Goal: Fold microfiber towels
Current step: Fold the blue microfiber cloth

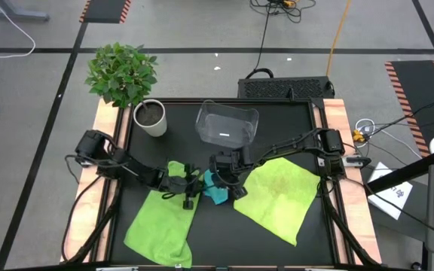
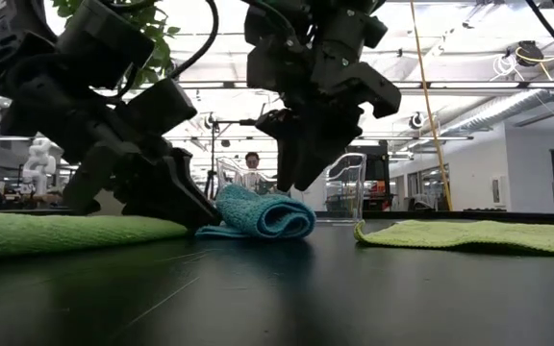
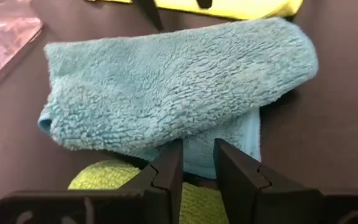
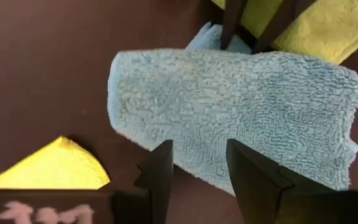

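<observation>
The black tabletop [image 1: 292, 113] carries two lime-green towels: one [image 1: 281, 192] spread toward the right edge, the other [image 1: 160, 226] running to the near edge on the left. A clear plastic bin [image 1: 227, 125] stands near the far edge, beside a potted plant [image 1: 148, 113] at the far left corner. At the middle, between the green towels, the folded turquoise towel [image 1: 215, 190] lies bunched. The left tool [image 3: 197, 163] has its fingers narrowly apart at that towel's edge. The right tool [image 4: 199, 163] has its fingers apart directly over it.
</observation>
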`<state>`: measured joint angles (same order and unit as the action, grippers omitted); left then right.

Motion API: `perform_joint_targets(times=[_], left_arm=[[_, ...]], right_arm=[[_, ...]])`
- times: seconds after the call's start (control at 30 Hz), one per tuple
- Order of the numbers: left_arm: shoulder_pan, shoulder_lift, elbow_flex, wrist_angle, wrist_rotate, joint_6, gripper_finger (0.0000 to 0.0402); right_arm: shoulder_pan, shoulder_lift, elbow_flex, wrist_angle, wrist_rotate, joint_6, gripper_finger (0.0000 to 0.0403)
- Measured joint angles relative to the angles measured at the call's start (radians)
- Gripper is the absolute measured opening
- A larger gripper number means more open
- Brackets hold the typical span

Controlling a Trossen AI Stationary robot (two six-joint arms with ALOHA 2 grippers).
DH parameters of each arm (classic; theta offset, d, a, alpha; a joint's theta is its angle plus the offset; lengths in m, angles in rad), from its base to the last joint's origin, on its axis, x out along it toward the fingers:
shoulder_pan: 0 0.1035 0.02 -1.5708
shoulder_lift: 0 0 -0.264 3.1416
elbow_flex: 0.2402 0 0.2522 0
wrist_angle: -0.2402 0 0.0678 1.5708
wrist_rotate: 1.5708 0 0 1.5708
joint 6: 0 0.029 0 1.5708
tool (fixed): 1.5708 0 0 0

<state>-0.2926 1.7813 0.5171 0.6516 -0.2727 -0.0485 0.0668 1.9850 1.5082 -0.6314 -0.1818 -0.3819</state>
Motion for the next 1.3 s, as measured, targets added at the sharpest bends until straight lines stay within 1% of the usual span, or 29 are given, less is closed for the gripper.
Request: perform_joint_targets(times=[0.23,0.63,0.83,0.9,0.93,1.07,1.23,1.3], left_arm=[[0.003,0.0,0.0,-0.005,0.044,-0.018,0.0093],[0.034,-0.001,0.0,-0.021,0.041,-0.01,0.0093],[0.047,-0.001,0.0,-0.013,0.046,-0.001,0.0093],[0.047,-0.001,0.0,-0.012,0.05,0.0,0.0093],[0.047,-0.001,0.0,-0.009,0.053,-0.002,0.0093],[0.047,-0.001,0.0,-0.005,0.054,-0.002,0.0093],[0.05,-0.001,0.0,0.006,0.056,0.002,0.0093],[0.054,-0.001,0.0,0.007,0.056,0.002,0.0093]], right_arm=[[0.012,0.0,0.0,0.019,-0.002,0.028,0.0139],[0.106,0.0,0.0,0.064,-0.006,0.111,0.0139],[0.119,0.001,-0.079,0.247,-0.005,0.141,0.014],[0.119,0.002,-0.102,0.273,-0.003,0.153,0.014],[0.117,0.002,-0.112,0.277,0.002,0.159,0.014],[0.116,0.002,-0.125,0.27,0.08,0.163,0.014],[0.124,0.002,-0.125,0.288,0.083,0.162,0.014],[0.127,0.002,-0.125,0.299,0.104,0.162,0.014]])
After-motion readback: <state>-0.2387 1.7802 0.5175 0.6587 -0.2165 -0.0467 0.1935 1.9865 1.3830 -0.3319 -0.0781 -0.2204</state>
